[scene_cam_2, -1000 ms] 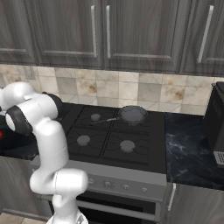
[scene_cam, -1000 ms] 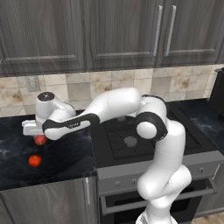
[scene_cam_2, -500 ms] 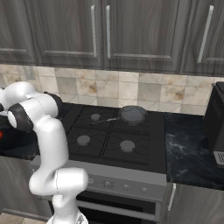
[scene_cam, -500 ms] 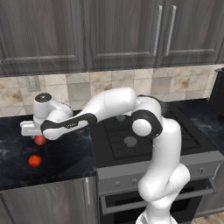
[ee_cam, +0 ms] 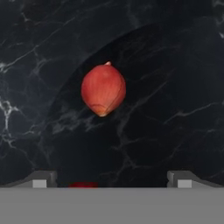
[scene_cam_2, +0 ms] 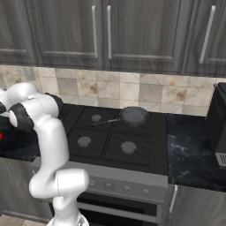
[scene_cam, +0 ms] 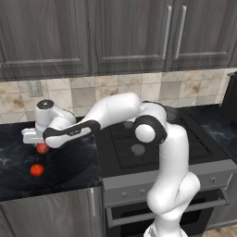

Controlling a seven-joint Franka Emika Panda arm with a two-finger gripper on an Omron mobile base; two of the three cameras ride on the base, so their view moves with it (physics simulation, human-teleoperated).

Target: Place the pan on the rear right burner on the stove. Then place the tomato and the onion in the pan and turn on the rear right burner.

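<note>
Fingertips (ee_cam: 43, 179) spread wide at bottom edge, holding nothing; onion (ee_cam: 103, 89) upper centre, off gripper (ee_cam: 111, 180) line; risk: round bulb rolls away if one pad touches first.

The arm (scene_cam: 152, 152) consists of glossy white rounded link shells joined by dark grey to black joint bands. The joint nearest the stove (scene_cam: 152, 143) shows a round pale grey end cap. The link beside it carries a black band with small pale lettering, too small to read. The gripper (ee_cam: 112, 178) has two small grey fingertips (ee_cam: 40, 179).
</note>
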